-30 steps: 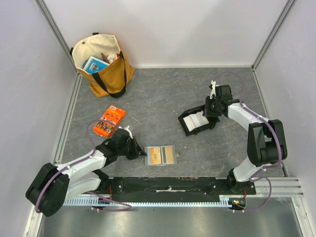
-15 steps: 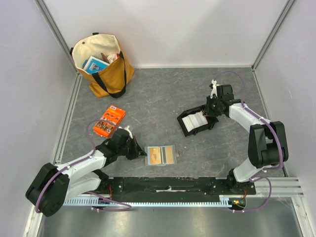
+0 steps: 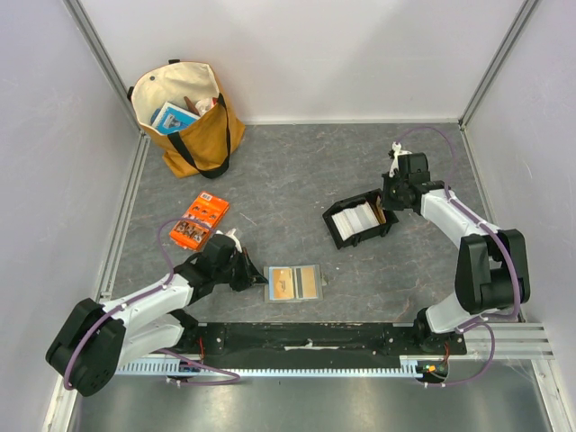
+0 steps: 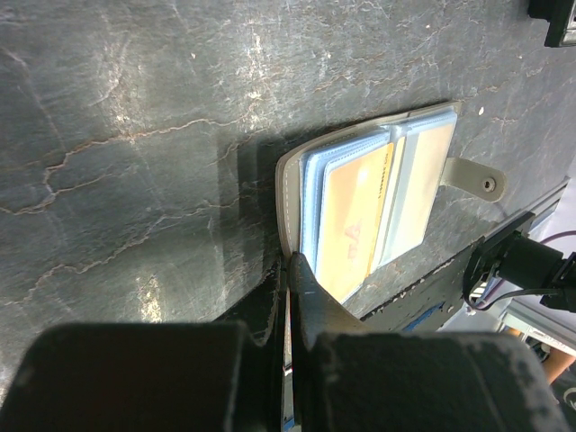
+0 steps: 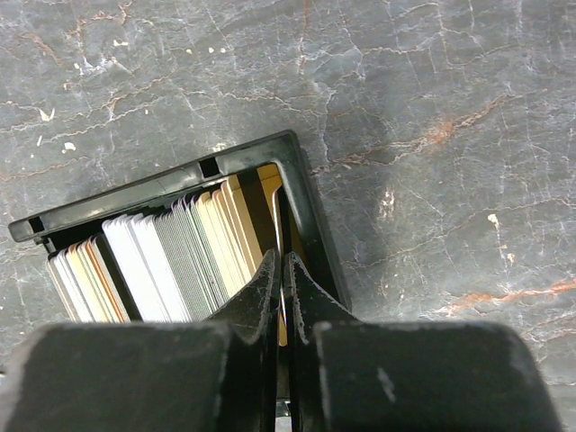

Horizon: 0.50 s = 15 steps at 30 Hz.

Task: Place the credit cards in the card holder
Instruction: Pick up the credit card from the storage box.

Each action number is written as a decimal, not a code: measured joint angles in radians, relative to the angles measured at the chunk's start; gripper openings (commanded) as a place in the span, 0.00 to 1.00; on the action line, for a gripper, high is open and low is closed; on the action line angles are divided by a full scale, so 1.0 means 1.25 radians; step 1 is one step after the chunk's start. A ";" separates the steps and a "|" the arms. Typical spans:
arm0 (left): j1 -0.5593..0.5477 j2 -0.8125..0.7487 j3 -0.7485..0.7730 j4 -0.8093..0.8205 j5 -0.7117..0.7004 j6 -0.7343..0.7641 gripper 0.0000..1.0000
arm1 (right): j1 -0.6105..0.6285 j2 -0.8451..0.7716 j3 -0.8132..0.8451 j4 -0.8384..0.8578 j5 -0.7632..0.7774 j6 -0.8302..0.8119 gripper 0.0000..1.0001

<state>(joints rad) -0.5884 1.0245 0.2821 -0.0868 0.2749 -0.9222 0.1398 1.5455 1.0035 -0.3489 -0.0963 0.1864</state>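
Right gripper point(image 5: 282, 263) pinches a card in the tray point(image 5: 309, 211); left gripper point(image 4: 290, 263) grips the card holder point(image 4: 409, 180)
The credit cards point(image 5: 171, 256) stand on edge in the black tray, and the right fingers are closed on the one beside the tray's end wall. Left of the tray and nearer the arm bases, the card holder lies open, its edge clamped between the left fingers
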 measured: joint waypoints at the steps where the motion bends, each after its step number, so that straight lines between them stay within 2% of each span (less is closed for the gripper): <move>1: 0.000 0.000 0.000 0.000 0.000 0.000 0.02 | 0.000 0.000 0.000 -0.003 0.004 0.000 0.06; 8: 0.000 0.000 0.000 0.000 0.000 0.000 0.02 | 0.017 0.002 0.000 -0.016 0.055 -0.001 0.10; 15: 0.000 0.000 0.000 0.001 0.000 0.000 0.02 | 0.115 0.049 0.019 -0.037 0.194 -0.016 0.13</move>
<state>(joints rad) -0.5884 1.0248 0.2821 -0.0856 0.2752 -0.9218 0.2832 1.6066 1.0271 -0.3954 0.1467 0.1661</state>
